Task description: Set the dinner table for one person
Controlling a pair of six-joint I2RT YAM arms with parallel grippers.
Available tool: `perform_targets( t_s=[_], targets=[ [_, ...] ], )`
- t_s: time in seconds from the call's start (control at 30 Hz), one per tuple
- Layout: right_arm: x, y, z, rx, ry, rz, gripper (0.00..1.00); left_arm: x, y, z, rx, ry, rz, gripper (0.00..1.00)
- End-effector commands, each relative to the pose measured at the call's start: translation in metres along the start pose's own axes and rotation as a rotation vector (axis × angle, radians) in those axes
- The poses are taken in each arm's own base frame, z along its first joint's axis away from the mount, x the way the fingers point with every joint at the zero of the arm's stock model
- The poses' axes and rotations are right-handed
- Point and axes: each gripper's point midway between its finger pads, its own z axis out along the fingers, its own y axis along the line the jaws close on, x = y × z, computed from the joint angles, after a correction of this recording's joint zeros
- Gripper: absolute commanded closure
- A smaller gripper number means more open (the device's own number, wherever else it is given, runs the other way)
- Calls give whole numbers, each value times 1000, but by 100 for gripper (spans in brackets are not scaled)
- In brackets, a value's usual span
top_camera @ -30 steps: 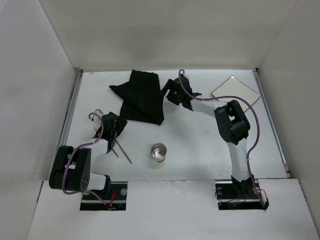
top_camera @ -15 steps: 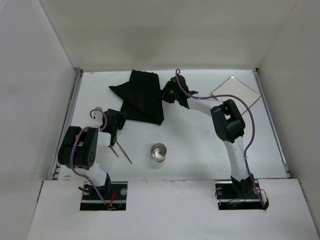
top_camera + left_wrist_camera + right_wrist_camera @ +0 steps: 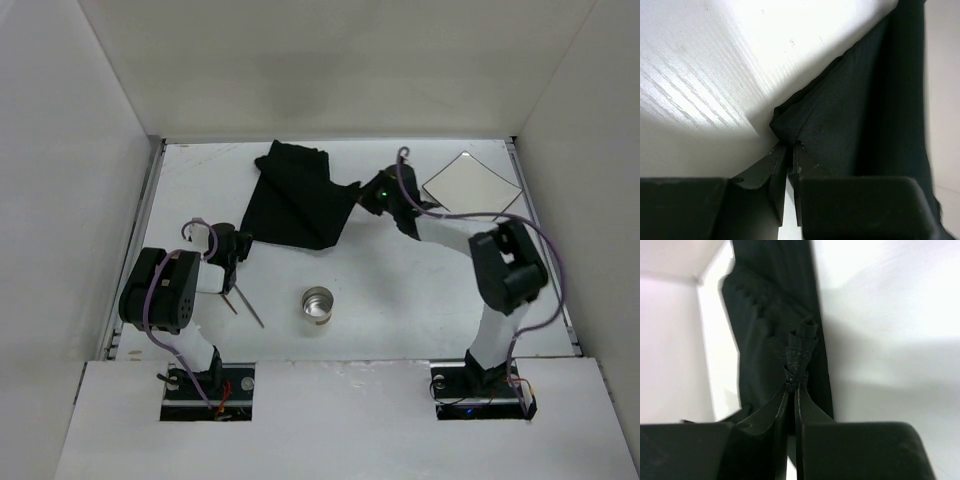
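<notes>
So, counting it up: one white table (image 3: pixel 400 290), one black cloth mat (image 3: pixel 295 195), one square white plate (image 3: pixel 472 182) at the far right, one metal cup (image 3: pixel 318 305) near the middle, and two thin sticks (image 3: pixel 248 305) near the left arm. The left fingers (image 3: pixel 760 180) are clamped on the mat's near-left corner, and the right fingers (image 3: pixel 765 415) are pinching a bunched-up bit of its right edge. The table sits right under the left pair only.

On table (image 3: pixel 400 290): mat (image 3: pixel 293 195) far-ctr, plate (image 3: pixel 470 181) R, cup (image 3: pixel 318 305) nearer.
</notes>
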Motion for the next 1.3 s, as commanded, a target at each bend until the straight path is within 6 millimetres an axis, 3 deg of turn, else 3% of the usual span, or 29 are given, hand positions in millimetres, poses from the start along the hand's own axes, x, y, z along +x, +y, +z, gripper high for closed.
perform_targets(
  t_s=[0.0,0.17,0.23,0.33,0.6,0.7,0.77,0.87,1.0,1.1,1.2,1.27],
  targets=[
    [-76,-6,-60,-53,-307,103,93,-3,26,-2,-80,-41,31,98],
    [-58,-93,-105,153,-422,158,92,-5,29,-6,-87,-53,33,99],
    [-46,-114,-114,224,-425,145,92,-6,29,-8,-87,-61,39,99],
    [-29,-130,-123,319,-403,106,92,-6,28,-15,-85,-62,44,99],
    [-11,-136,-138,379,-342,9,86,-19,28,-46,-95,-127,122,95],
    [0,-141,-136,388,-286,-9,82,-25,23,-58,-90,-158,170,83],
    [4,-144,-135,386,-261,-23,72,-25,12,-66,-49,-165,205,71],
    [0,-145,-140,390,-269,-56,46,-27,-6,-80,15,-194,244,62],
    [-17,-131,-158,377,-325,-107,30,-32,-30,-101,74,-236,323,55],
    [-28,-130,-165,420,-354,-165,20,-37,-28,-101,8,-275,408,50],
    [-21,-141,-159,455,-321,-188,10,-28,-15,-88,-88,-227,461,47],
    [-9,-146,-154,452,-266,-198,10,-23,-5,-78,-133,-203,481,46]
  ],
)
